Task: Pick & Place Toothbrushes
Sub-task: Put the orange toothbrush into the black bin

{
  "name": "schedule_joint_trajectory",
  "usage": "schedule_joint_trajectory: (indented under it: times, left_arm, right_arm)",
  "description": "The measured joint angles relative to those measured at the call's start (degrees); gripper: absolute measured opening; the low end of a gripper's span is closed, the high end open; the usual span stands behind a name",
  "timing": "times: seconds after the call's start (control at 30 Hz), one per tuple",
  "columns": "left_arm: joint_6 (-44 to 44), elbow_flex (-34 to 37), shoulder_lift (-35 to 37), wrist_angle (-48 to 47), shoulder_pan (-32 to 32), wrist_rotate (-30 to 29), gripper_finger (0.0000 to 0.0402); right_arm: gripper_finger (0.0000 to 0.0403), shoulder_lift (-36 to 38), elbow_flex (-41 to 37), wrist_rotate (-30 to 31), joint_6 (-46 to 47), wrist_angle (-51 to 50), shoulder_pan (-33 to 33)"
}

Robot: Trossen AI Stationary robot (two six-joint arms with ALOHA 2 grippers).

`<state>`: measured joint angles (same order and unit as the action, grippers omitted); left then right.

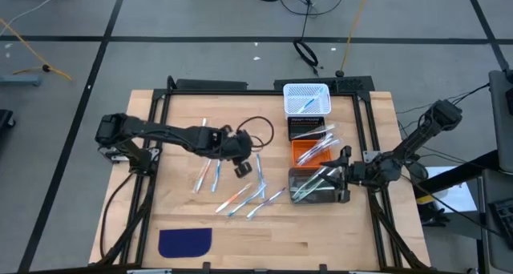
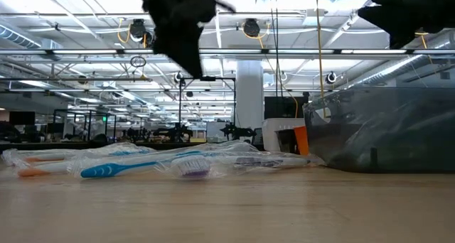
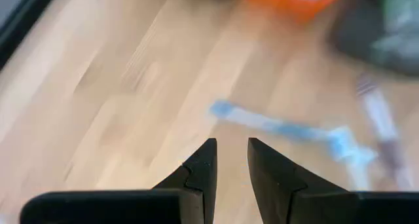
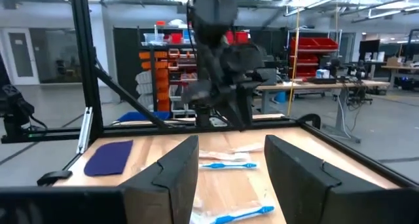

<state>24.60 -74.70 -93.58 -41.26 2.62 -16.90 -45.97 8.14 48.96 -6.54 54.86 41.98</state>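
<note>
**Light, slick brushes call for a mid-handle pinch**

The thin white-and-blue plastic toothbrushes [image 1: 240, 190], seemingly in clear wrappers, lie scattered at the centre of the pale wooden table [image 1: 321, 242], with more already in the dark smoky bin [image 1: 319, 186] and orange bin [image 1: 309, 152] right of centre. They look light, stiff and slippery; a grip across the middle of the handle seems safest against pivoting. The left gripper [image 1: 243, 168] hovers over the pile, fingers [image 3: 203, 168] narrowly parted and empty. The right gripper [image 1: 343, 176] sits at the dark bin, fingers [image 4: 173, 171] partly open, holding nothing.
</note>
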Motion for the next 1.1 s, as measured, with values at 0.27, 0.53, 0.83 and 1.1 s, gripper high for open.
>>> schedule_joint_trajectory:
  times: [0.27, 0.53, 0.83, 1.1]
  left_arm:
    - [7.45, 4.3, 0.02, -9.67, -5.45, 0.52, 0.0088]
    - [11.65, 10.3, 0.02, -11.59, -13.92, 2.33, 0.0088]
    - [13.65, 18.29, 4.72, -10.7, -23.02, 4.39, 0.0088]
    - [15.14, 25.41, 11.19, -5.21, -28.69, 8.02, 0.0088]
  right_arm:
    - [0.0166, 0.01, 1.25, -2.77, -0.2, -1.18, -2.32]
    - [0.0166, -0.01, 2.86, -2.78, -1.03, -4.77, -2.3]
    - [0.0166, -0.01, 2.86, -2.78, -0.2, -5.15, -2.23]
    - [0.0166, -0.01, 2.86, -2.78, -0.18, -5.87, -2.23]
